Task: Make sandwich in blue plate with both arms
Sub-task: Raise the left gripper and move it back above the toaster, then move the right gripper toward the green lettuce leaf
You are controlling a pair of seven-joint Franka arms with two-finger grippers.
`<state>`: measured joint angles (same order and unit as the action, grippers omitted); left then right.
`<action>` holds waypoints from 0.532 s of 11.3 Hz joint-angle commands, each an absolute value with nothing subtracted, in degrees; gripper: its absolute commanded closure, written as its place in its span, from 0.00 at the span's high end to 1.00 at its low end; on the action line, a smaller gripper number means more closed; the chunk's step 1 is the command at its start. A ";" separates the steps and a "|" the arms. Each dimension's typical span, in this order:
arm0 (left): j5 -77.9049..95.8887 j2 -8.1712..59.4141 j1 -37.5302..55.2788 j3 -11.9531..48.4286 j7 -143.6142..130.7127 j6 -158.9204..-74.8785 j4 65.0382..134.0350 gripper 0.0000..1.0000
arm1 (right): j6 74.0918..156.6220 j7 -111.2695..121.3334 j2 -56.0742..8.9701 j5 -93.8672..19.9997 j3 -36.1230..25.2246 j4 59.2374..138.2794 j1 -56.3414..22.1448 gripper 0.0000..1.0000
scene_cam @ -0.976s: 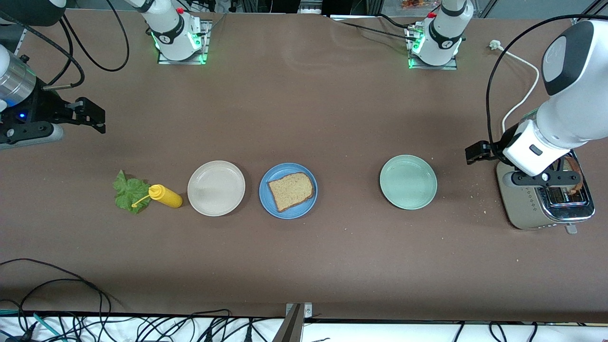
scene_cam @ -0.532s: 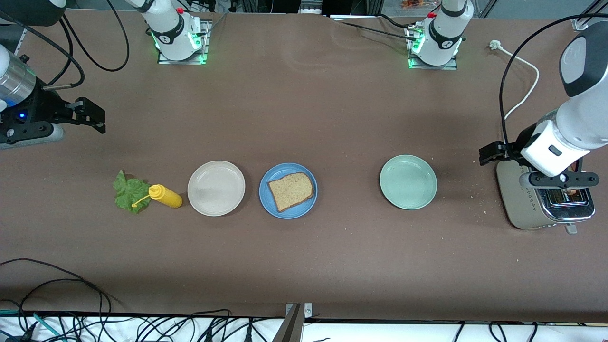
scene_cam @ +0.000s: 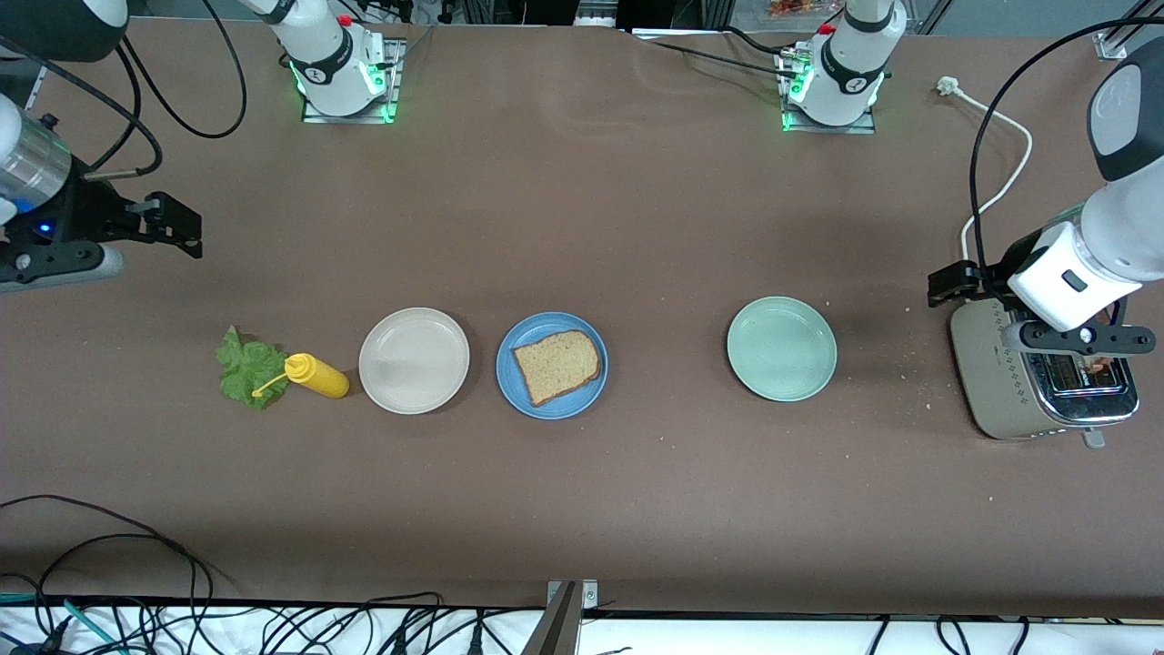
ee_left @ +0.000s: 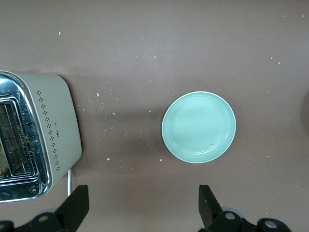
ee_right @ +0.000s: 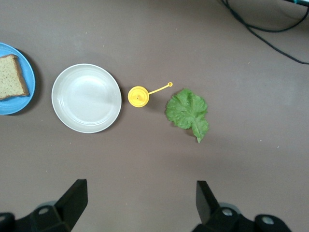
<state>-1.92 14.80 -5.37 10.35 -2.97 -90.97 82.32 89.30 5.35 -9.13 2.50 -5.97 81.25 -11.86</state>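
- Right gripper (ee_right: 137, 205) hangs with jaws wide and empty, over bare counter (scene_cam: 582, 509) at its arm's end, the lettuce leaf (scene_cam: 248, 367) near and the yellow bottle (scene_cam: 315, 375) just apart from that leaf.
- Beige plate (scene_cam: 414, 360) sits beside the blue plate (scene_cam: 551, 365), which carries one bread slice (scene_cam: 556, 365).
- Green plate (scene_cam: 781, 348) lies toward the left arm's end.
- Left gripper (ee_left: 143, 205) hangs over bare counter beside the toaster (scene_cam: 1042, 382), jaws wide, holding nothing.

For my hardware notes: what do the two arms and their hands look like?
Both arms are white, rounded segments with black joint bands; their bases glow green. Looping black cables trail from each. The right arm's wrist shows a silver cylinder and a small blue light. Each ends in a black two-finger hand: the left hand on a black crossbar, and the right hand, both with wedge-shaped black fingers.
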 commanded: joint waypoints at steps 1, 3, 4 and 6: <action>-2.64 13.54 -6.33 10.90 -1.14 -90.09 83.14 1.00 | 88.68 4.57 -10.46 2.81 -5.63 81.21 -12.04 1.00; -2.55 13.54 -6.50 10.81 -1.14 -90.09 83.14 1.00 | 85.02 6.40 -10.28 2.81 -6.41 81.12 -11.43 1.00; -2.55 13.54 -6.94 10.90 -1.14 -90.00 83.14 1.00 | 84.90 10.77 -10.37 2.38 -6.85 80.78 -11.16 1.00; -2.55 13.62 -6.94 10.99 -1.14 -90.00 83.14 1.00 | 84.47 11.51 -10.11 2.63 -6.42 80.68 -11.60 1.00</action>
